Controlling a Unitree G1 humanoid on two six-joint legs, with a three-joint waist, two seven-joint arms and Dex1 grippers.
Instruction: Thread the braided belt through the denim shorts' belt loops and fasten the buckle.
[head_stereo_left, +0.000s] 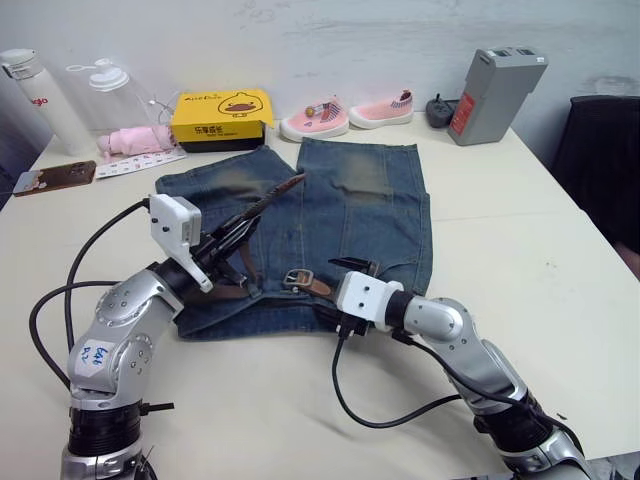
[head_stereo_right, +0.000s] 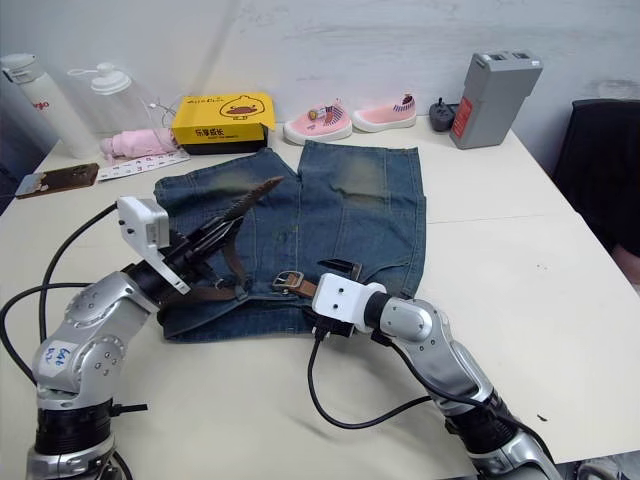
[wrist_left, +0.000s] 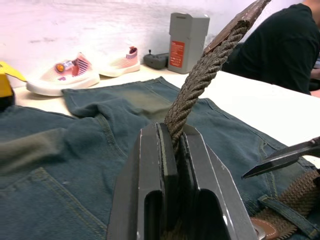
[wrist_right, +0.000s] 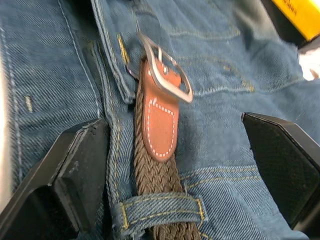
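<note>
At lower left, the left gripper (head_stereo_left: 232, 243) is clamped on the braided belt (wrist_left: 200, 85) (tip raised) over the denim shorts (head_stereo_left: 350, 215) at centre. Right of it, the right gripper (wrist_right: 175, 165) spreads wide, straddling the buckle (wrist_right: 167, 75).

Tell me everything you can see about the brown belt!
The braided belt is a long, narrow, dark-brown woven strap with a smooth brown leather tip. The left end effector is shut on it near that tip, which sticks up and slants out over the denim shorts. The rest runs along the waistband, passing under a belt loop. Its other end has a tan stitched leather tab carrying the silver buckle, which lies flat on the denim between the right end effector's open fingers.
</note>
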